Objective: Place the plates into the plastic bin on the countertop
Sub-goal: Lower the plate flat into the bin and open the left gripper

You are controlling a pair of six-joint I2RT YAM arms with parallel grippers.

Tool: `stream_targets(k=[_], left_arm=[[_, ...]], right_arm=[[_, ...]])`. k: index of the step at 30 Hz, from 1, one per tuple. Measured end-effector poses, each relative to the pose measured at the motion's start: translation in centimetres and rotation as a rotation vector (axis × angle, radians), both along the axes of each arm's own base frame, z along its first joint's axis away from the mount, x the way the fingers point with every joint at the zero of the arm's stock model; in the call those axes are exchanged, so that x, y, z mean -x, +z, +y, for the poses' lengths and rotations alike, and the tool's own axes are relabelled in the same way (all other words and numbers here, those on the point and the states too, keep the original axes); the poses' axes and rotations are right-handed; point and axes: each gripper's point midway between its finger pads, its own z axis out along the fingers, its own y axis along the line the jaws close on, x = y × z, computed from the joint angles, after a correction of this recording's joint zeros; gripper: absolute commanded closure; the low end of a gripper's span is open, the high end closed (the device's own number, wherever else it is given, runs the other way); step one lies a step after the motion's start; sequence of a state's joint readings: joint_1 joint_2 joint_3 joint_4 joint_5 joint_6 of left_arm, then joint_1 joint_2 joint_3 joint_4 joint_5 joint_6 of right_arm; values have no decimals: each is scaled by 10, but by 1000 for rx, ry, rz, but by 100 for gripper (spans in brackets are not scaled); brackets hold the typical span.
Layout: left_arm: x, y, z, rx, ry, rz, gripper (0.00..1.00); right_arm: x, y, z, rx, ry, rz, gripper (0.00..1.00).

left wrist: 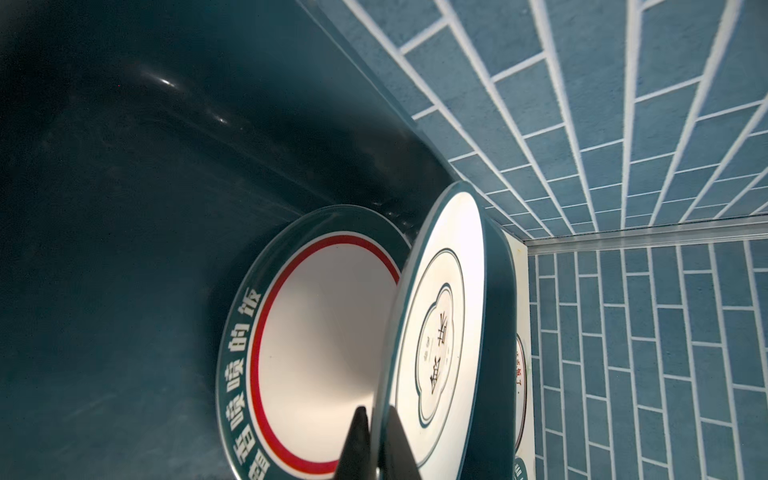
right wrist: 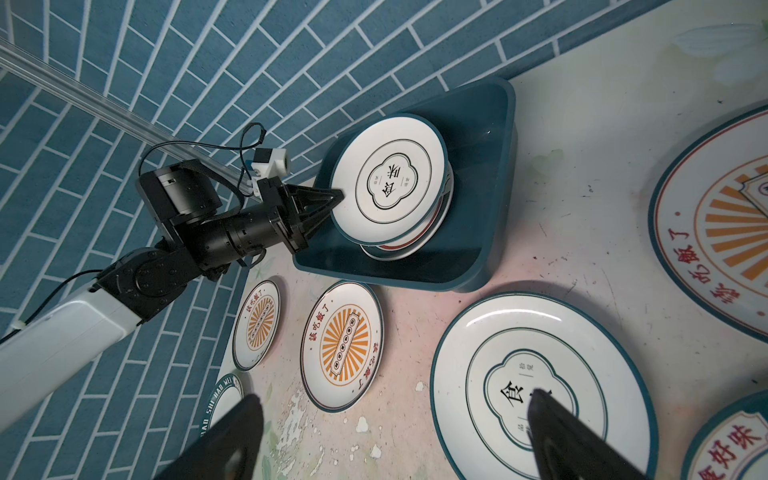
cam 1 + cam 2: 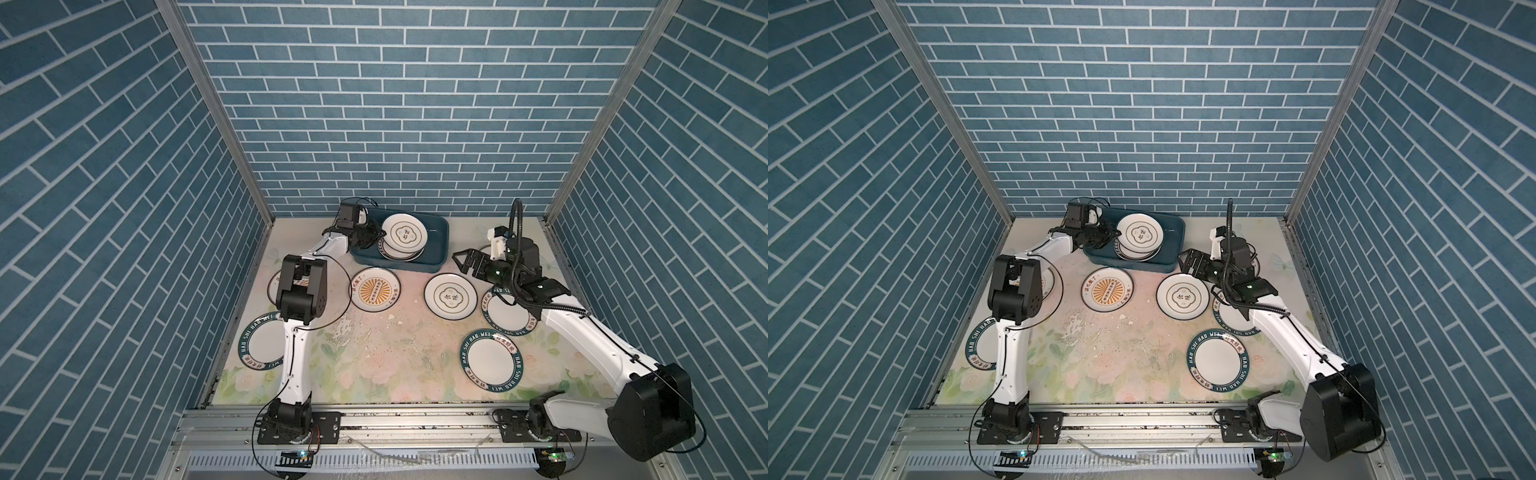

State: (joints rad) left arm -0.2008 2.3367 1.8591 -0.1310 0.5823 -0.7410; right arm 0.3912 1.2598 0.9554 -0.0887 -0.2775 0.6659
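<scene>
L arm [image 3: 297,291] covers most of sunburst plate [image 3: 274,286], pt of green-rim plate [image 3: 259,345].

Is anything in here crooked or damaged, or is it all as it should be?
Two things. In the plastic bin, the top quatrefoil plate sits tilted over the stack, its rim pinched in the left jaws, not lying flat. And the countertop print is scuffed and flaking in the middle.

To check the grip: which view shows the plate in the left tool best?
The left wrist view: the left tool pinches the plate rim close up. Right wrist shows it whole over the plastic bin; both top views, small.
</scene>
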Motion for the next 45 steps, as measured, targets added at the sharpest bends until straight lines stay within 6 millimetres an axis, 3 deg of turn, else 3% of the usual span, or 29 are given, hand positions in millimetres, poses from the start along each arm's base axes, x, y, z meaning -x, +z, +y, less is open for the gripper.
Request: stream_targets(k=[5, 10, 26, 29, 33, 45], left_arm=[[5, -18, 2, -23, -6, 48, 100], [5, -21, 2, -27, -7, 54, 100], [3, -35, 5, -50, 3, 76, 78], [3, -39, 6, -56, 8, 85, 71], [2, -40, 10, -64, 19, 87, 53], [-3, -29, 16, -77, 19, 53, 26]], right_arm=[[0, -1, 0, 1, 0, 3, 1], [-1, -6, 1, 6, 0, 14, 2], [-3, -8, 0, 6, -3, 21, 1], [-3, -8, 0, 6, -4, 21, 2], [-3, -8, -1, 6, -5, 21, 1], [-4, -10, -1, 2, -8, 29, 2]])
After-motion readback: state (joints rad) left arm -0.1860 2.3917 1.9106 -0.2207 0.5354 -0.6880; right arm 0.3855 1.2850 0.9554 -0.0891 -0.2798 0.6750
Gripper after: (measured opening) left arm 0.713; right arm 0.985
